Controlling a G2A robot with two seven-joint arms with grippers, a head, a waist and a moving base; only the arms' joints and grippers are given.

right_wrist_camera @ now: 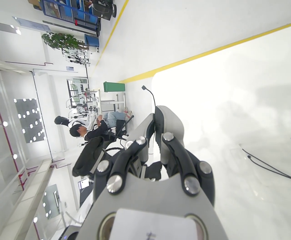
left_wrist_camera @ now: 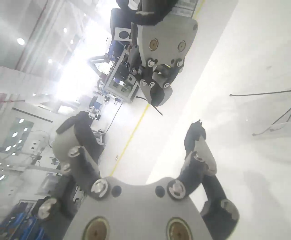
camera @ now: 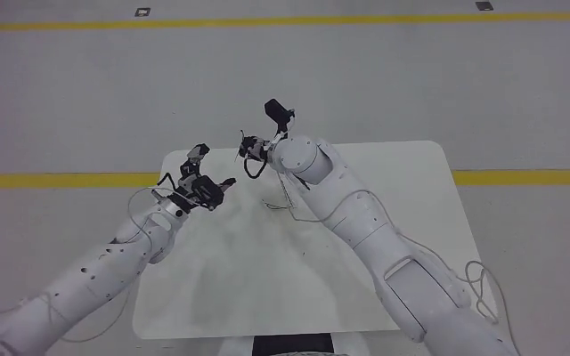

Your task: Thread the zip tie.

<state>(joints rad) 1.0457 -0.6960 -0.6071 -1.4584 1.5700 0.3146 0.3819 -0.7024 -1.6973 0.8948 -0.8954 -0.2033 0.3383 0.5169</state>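
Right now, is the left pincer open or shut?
Open. The left pincer has its fingers wide apart, nothing between them.

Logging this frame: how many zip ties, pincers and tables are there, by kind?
Held zip tie, in the right pincer: 1
Loose zip ties on the table: 3
Pincers, counting the left pincer: 2
Table: 1
Total: 7

Robot lab: yellow floor lines (camera: 267, 20); equipment racks (right_wrist_camera: 63, 10)
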